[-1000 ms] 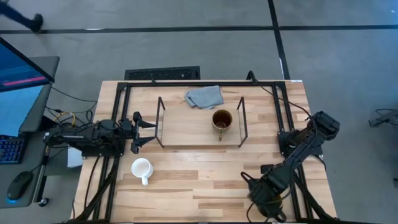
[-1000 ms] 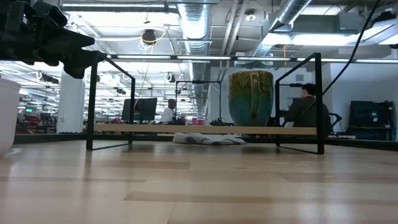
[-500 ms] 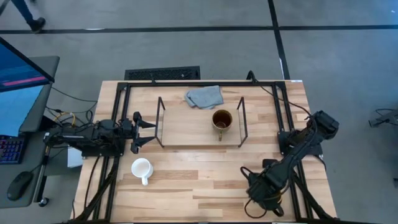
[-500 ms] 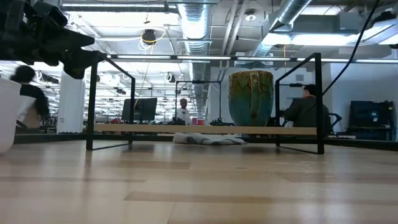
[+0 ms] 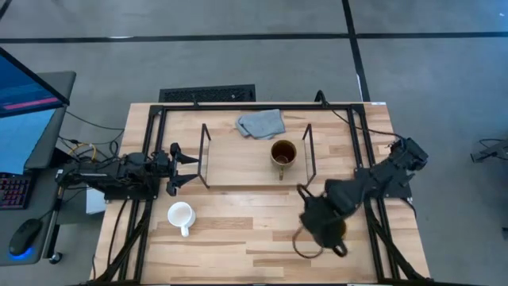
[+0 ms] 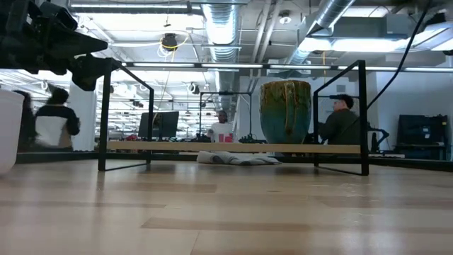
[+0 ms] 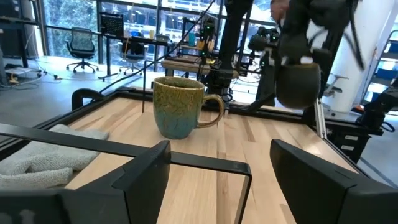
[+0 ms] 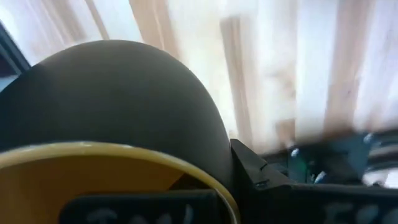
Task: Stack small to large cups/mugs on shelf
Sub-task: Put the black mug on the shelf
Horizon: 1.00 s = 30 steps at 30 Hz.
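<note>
Three mugs show across the views. From above, the small white mug (image 5: 181,215) stands on the table (image 5: 238,238) in front of the shelf's left end, handle toward the near edge. The shelf (image 5: 238,165) carries the brown mug (image 5: 282,153) near its right end, and a grey cloth (image 5: 260,123) lies just behind the shelf. The right gripper (image 5: 321,226) hangs over the table in front of the shelf's right end, closed on the dark mug (image 5: 308,241) (only a bit of its yellow-orange inside peeks out beneath the arm). The left gripper (image 5: 187,167) waits at the shelf's left end frame, fingers spread.

At table height, the brown mug (image 6: 286,112) sits upright on the wooden base (image 6: 233,147), the cloth (image 6: 235,159) showing below it, and the white mug (image 6: 10,129) is cut by the left border. People sit and walk in the room behind.

The left wrist camera looks between its wide-apart fingers (image 7: 140,174) at the brown mug (image 7: 180,107), with the dark mug (image 7: 298,81) held in the air beyond it by the other arm.

The right wrist camera is filled by the dark mug (image 8: 124,106), its yellow-orange inside (image 8: 81,180) visible, clamped in that gripper above the table boards.
</note>
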{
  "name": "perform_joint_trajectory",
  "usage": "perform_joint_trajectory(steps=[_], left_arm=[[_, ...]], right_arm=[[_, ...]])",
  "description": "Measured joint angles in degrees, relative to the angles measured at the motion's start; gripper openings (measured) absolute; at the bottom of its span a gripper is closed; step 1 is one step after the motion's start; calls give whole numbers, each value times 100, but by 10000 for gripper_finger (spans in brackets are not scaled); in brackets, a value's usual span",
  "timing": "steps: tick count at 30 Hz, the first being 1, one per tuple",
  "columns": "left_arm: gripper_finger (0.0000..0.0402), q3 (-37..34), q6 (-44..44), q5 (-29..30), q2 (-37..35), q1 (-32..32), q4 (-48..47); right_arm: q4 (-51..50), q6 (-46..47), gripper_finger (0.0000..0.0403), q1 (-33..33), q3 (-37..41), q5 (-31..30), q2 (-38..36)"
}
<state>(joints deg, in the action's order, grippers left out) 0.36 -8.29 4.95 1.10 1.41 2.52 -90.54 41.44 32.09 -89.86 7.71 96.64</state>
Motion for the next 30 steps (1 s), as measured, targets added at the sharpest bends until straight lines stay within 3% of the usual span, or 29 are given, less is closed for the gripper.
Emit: perform_joint_trajectory(steps=[12,19,23,30], left_arm=[[266,0,28,-130,-2,0,-22],[266,0,35,-144,-2,0,-24],[266,0,269,-149,0,0,-38],[266,0,605,-172,2,4,-44]], right_arm=[[35,-2007,25,-1890,-1508,-950,3],[385,-3365,25,-2955,-2234,-1100,227],[839,-4131,25,-3493,-2798,-1055,570],[654,-4824,25,-4126,-3792,-970,1559]])
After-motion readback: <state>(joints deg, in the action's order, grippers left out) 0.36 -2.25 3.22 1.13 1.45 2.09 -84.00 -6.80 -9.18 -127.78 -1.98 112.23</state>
